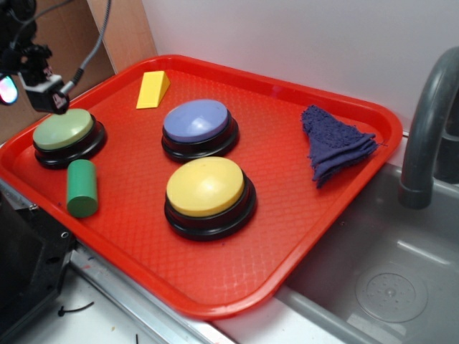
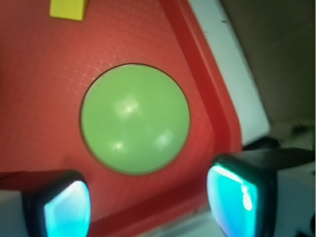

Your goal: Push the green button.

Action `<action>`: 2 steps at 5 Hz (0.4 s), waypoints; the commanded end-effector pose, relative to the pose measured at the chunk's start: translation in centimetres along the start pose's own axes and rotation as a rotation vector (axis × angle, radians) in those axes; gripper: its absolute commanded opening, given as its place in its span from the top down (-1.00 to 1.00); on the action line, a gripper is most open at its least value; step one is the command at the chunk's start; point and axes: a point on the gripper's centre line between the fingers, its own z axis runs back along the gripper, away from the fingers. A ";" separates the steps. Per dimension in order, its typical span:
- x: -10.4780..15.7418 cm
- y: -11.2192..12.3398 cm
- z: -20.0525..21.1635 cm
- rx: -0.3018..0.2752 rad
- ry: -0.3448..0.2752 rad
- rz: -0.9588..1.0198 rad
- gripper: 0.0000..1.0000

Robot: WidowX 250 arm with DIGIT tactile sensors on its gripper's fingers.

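Three domed buttons sit on the red tray (image 1: 344,215): yellow button (image 1: 206,186) nearest, blue button (image 1: 196,120) behind it, and the smaller green button (image 1: 63,130) at the tray's left corner beside a green cylinder block (image 1: 82,188). The gripper (image 2: 148,200) hovers above that button's edge, fingers spread, apparently not touching. Judging by this, the press itself remains undone.

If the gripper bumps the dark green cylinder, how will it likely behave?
The green cylinder lies on its side on the tray, so it would probably roll rather than slide. It looks solid, so likely stiff. The green button beside it might stop it.
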 end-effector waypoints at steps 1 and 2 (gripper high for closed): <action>0.8 1.9 -2.3 0.003 0.005 -0.035 -1.00; 0.7 1.6 -2.7 0.000 0.010 -0.046 -1.00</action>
